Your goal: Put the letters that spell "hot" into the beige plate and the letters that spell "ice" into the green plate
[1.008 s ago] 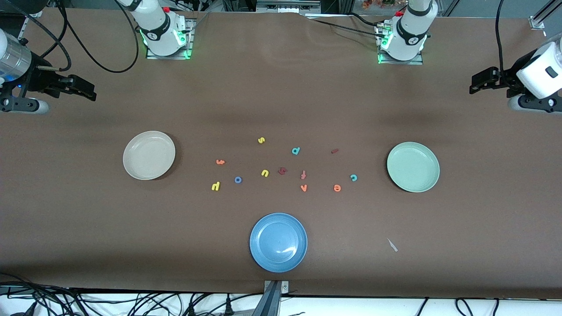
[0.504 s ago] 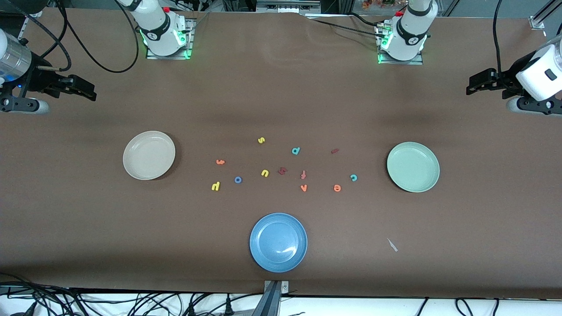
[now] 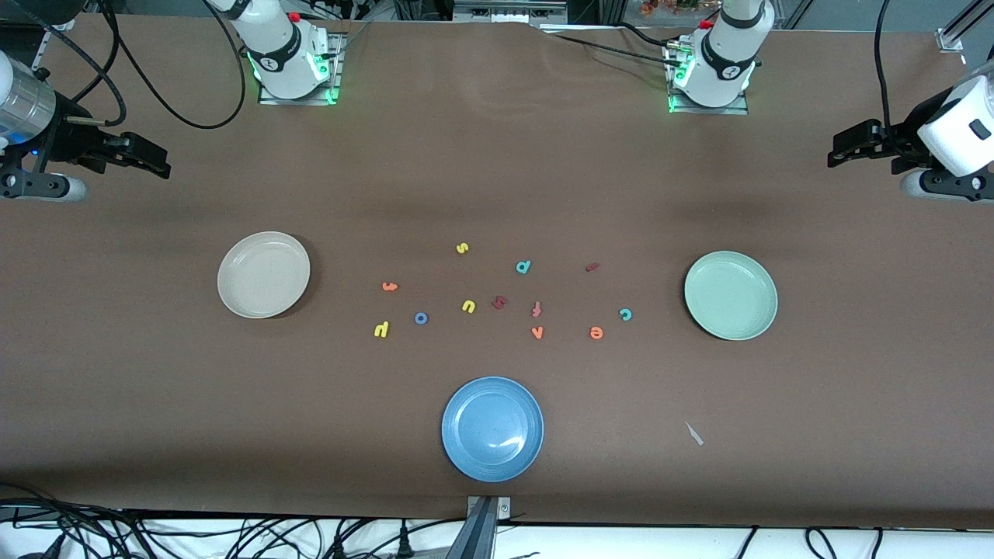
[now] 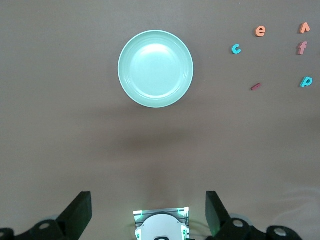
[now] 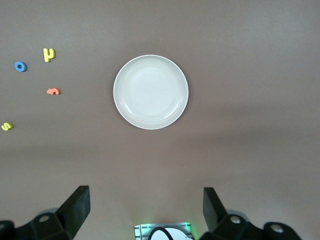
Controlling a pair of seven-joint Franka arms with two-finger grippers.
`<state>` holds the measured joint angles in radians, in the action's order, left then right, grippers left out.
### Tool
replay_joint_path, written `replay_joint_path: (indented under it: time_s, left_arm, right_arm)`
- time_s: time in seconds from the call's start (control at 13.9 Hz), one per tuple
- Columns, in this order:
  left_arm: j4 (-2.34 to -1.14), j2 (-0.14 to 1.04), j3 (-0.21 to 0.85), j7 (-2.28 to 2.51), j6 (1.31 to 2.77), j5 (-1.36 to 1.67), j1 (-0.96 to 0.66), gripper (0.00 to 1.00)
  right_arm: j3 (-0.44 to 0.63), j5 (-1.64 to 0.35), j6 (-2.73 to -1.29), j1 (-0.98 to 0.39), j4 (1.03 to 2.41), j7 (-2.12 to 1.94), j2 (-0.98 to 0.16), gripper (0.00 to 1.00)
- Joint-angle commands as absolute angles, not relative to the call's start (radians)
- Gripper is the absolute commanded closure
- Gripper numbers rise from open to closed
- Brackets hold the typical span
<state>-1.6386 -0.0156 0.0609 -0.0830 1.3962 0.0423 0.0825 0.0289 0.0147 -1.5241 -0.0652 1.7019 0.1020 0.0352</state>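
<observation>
Beige plate (image 3: 263, 275) and green plate (image 3: 731, 295) bare; left gripper (image 3: 842, 147) and right gripper (image 3: 151, 159) hover high at the table's ends, wide open, holding nothing.

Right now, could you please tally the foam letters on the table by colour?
Yellow: 3
Orange: 3
Teal: 2
Red: 3
Blue: 1
Total: 12

The right gripper (image 5: 145, 210), jaws apart, hangs over bare table near the empty beige plate (image 5: 151, 118).
</observation>
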Motion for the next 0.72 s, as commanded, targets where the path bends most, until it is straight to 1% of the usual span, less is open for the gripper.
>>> replay_joint_path:
  time_s: [0.0, 0.36, 0.65]
  left_arm:
    - [-1.628, -0.021, 0.061, -0.078, 1.399, 0.061, 0.095, 0.00]
    - [-1.629, -0.021, 0.078, 0.015, 1.401, 0.032, 0.086, 0.00]
    - [-1.637, -0.020, 0.080, 0.020, 1.453, 0.034, 0.089, 0.00]
  right_arm:
    - [0.034, 0.000, -1.502, -0.069, 1.677, 0.103, 0.026, 0.00]
    - [0.034, 0.000, -1.503, -0.069, 1.677, 0.103, 0.026, 0.00]
    - [0.034, 0.000, -1.503, -0.069, 1.677, 0.103, 0.026, 0.00]
